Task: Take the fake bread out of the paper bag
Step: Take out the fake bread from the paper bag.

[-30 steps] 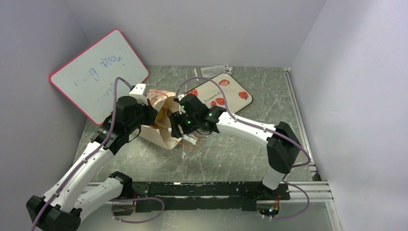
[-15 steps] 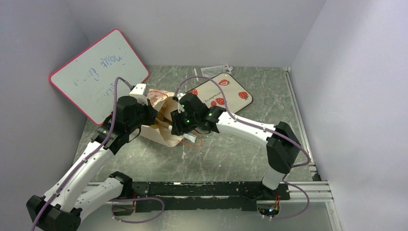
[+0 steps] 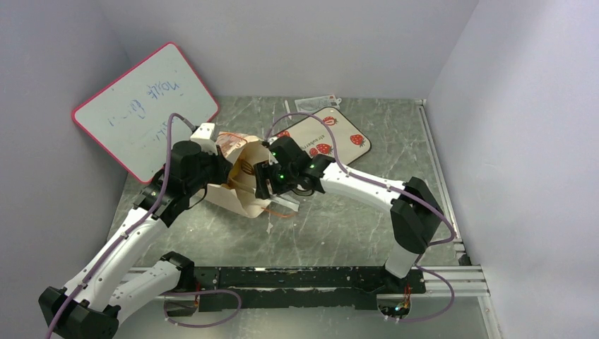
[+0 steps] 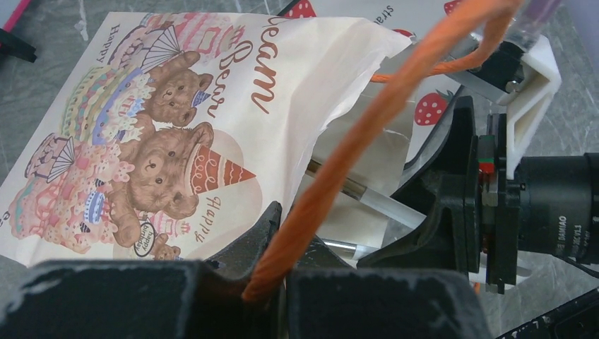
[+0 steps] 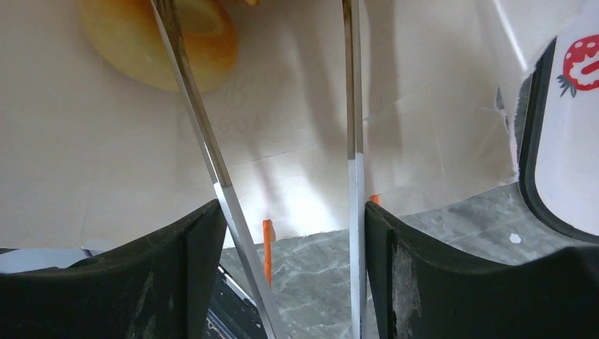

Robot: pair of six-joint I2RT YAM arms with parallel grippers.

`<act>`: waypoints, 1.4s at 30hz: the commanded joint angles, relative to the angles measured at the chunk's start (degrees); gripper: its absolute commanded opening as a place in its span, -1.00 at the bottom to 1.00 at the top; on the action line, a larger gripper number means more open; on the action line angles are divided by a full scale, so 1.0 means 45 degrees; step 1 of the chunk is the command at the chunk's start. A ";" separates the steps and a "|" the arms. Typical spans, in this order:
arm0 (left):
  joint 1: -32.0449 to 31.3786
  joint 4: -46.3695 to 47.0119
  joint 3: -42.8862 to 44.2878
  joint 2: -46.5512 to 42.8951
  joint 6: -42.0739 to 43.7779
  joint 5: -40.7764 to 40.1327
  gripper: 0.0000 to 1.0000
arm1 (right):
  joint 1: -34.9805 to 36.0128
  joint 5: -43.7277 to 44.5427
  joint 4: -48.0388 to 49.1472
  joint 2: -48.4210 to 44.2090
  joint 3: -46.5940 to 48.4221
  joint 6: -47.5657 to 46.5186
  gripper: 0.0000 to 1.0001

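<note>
The paper bag [image 3: 236,191] lies on its side on the table, its mouth facing right; its bear-print face shows in the left wrist view [image 4: 162,127]. My left gripper [image 3: 224,171] is shut on the bag's orange cord handle [image 4: 353,134], jaws [image 4: 289,229] closed round the cord. My right gripper [image 3: 267,182] is at the bag's mouth, open, and the two arms of the tongs it holds reach inside the bag. A golden-brown ring doughnut [image 5: 159,35] lies deep inside the bag, behind the tongs' left arm. The other breads are hidden.
A pink-framed whiteboard [image 3: 145,109] leans at the back left. A strawberry-print tray [image 3: 321,138] lies behind the right arm, its edge showing in the right wrist view [image 5: 565,127]. A small clear plastic item [image 3: 318,102] lies by the back wall.
My right gripper has shifted slightly back and right at the bag's mouth, and the bag's upper lip stands a little higher. The left arm has held still.
</note>
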 commanded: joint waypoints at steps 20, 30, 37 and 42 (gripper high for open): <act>-0.0052 0.0380 -0.0160 -0.0316 -0.0371 0.1200 -0.86 | -0.1139 -0.3135 0.2527 0.2107 0.1167 0.1225 0.37; -0.0042 0.0363 -0.0377 -0.0636 -0.0983 0.0340 -0.86 | -0.1355 -0.3104 0.2201 0.1506 0.0611 0.1307 -0.47; -0.0036 0.0473 -0.0543 -0.1053 -0.1344 -0.0796 -0.86 | -0.1694 -0.3201 0.1795 0.0610 -0.0241 0.1232 -0.92; -0.0044 0.0330 -0.0625 -0.1217 -0.1453 -0.0880 -0.86 | -0.2018 -0.3198 0.1504 -0.0029 -0.0671 0.1132 -0.93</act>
